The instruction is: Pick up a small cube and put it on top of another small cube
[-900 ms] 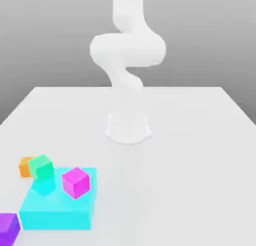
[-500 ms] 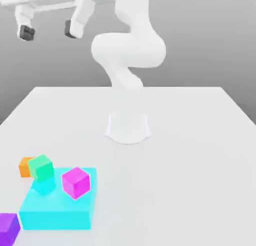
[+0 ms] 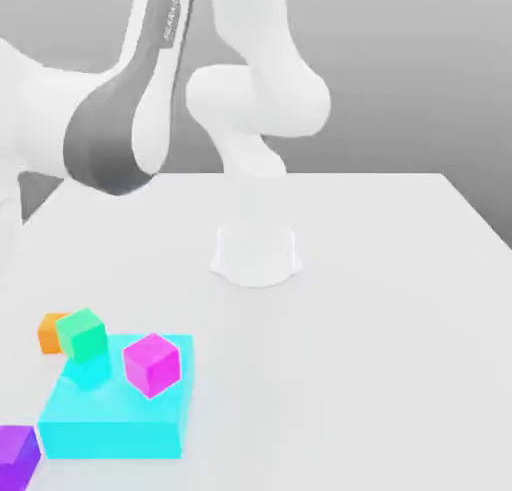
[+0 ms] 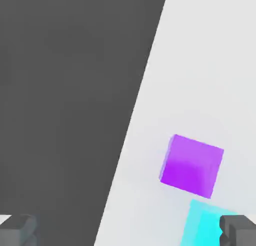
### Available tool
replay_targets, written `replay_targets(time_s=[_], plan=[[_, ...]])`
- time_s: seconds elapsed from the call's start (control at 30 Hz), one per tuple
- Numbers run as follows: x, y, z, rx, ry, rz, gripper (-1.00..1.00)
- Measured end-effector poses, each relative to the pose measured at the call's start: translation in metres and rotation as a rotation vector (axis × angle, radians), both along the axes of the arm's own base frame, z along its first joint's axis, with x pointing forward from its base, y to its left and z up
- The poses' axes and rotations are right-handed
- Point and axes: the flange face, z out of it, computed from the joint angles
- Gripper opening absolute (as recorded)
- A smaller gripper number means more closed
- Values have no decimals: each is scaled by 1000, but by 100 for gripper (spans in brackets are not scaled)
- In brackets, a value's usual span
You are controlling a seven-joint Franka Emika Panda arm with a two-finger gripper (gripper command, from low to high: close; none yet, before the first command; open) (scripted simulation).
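Listing the exterior view first. White arm (image 3: 130,119): bulks large at the upper part of the exterior view's left, above the desk (image 3: 380,309). Small cube (image 3: 17,457), dark violet-purple: on the desk at the bottom corner of the exterior view's left, just beside the near corner of the cyan slab (image 3: 115,419); whether the two touch cannot be told. Magenta cube (image 3: 152,364): sits on the slab's top. Green cube (image 3: 82,335): at the slab's far corner, with an orange cube (image 3: 48,332) just beside it on the desk.

Hand view. Small cube (image 4: 192,166): lies ahead of the hand, on pale desk close to the desk's edge, with a corner of the slab (image 4: 202,224) near it. Jaws: two dark fingertips (image 4: 240,229) stand well apart, nothing between them.

Handling, by judgement. Item looks rigid, light and glossy, so likely slippery under a weak pinch. Best hold: two opposite flat side faces, jaws squared to them and low on the body. The slab crowds one side, so the pair of faces clear of it seems the safer choice.
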Motion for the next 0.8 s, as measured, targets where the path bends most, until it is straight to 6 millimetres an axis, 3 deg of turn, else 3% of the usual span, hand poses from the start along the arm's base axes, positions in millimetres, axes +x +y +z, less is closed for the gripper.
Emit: replay_targets(time_s=[0.1, 0.23, 0.27, 0.5, 0.63, 0.8], plan=[[-15, -19, -53, 52, 43, -132, 0], [-20, -24, -115, 65, 55, -167, 0], [-20, -24, -124, 66, 55, -168, -100], [-20, -24, -123, 65, 53, -169, -100], [-21, -24, -72, 65, 54, -167, -100], [-53, -16, -26, 33, 79, -62, -100]])
